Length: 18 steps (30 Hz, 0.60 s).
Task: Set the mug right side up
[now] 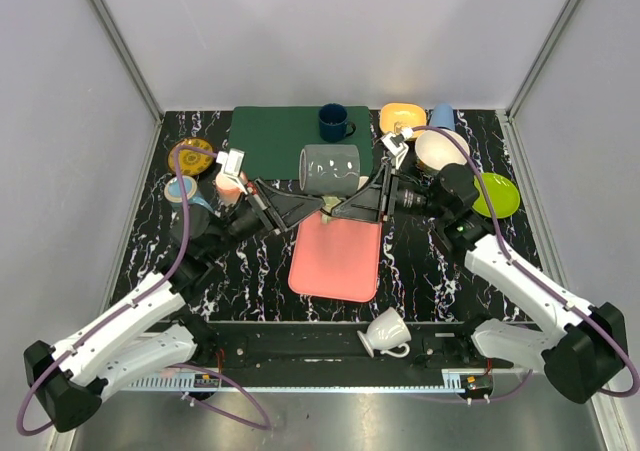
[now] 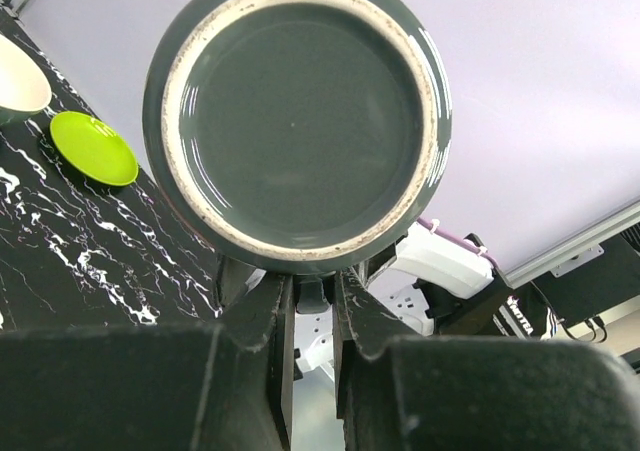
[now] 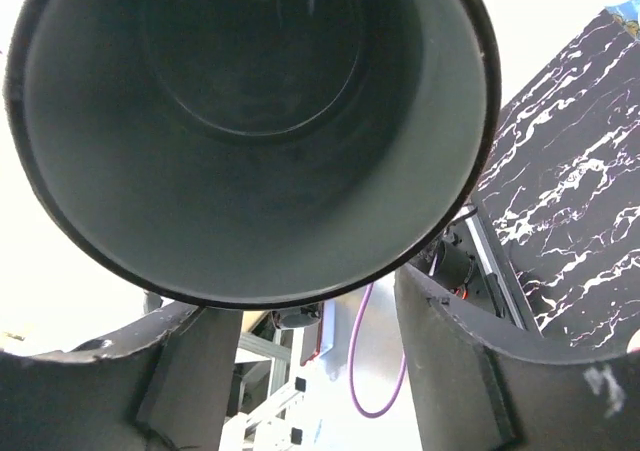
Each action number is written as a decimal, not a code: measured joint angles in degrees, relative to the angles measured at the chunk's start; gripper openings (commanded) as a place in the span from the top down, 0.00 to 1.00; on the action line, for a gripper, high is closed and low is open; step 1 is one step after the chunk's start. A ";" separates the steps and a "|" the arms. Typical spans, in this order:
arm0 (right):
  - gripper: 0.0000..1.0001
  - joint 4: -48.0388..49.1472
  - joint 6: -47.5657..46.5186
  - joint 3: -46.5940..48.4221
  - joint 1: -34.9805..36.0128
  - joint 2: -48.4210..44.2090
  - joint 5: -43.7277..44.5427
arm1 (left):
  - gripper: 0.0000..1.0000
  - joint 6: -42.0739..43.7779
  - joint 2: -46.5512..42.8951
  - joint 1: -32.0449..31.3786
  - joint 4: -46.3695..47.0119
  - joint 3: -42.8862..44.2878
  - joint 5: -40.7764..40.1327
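The grey mug [image 1: 331,168] hangs on its side in mid-air above the far end of the pink mat [image 1: 337,261]. My left gripper [image 1: 322,203] comes in from the left and is shut on the mug's handle. In the left wrist view the mug's base [image 2: 297,121] fills the top, with the gripper [image 2: 314,306] narrowly closed on the handle below it. My right gripper [image 1: 346,207] faces it from the right. In the right wrist view I look into the mug's mouth [image 3: 250,121]; that gripper [image 3: 310,331] is wide open under the rim.
A green mat [image 1: 270,136] with a blue mug [image 1: 333,122] lies behind. An orange bowl [image 1: 401,118], cream bowl [image 1: 441,151] and green plate [image 1: 497,194] sit at the right. A pink cup [image 1: 230,184] and yellow dish [image 1: 190,156] are at the left. A white cup [image 1: 385,333] lies at the near edge.
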 measured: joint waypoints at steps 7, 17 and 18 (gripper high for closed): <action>0.51 3.10 0.46 0.76 0.00 1.73 -1.88 | 1.00 -1.36 0.50 0.42 2.47 -1.16 0.28; 0.58 5.60 2.08 1.92 0.02 3.41 -2.27 | 1.00 -1.29 1.36 0.83 4.85 -1.75 -0.66; 0.58 5.64 2.27 1.90 0.02 3.43 -2.08 | 1.00 -1.18 1.73 0.81 5.29 -1.75 -0.74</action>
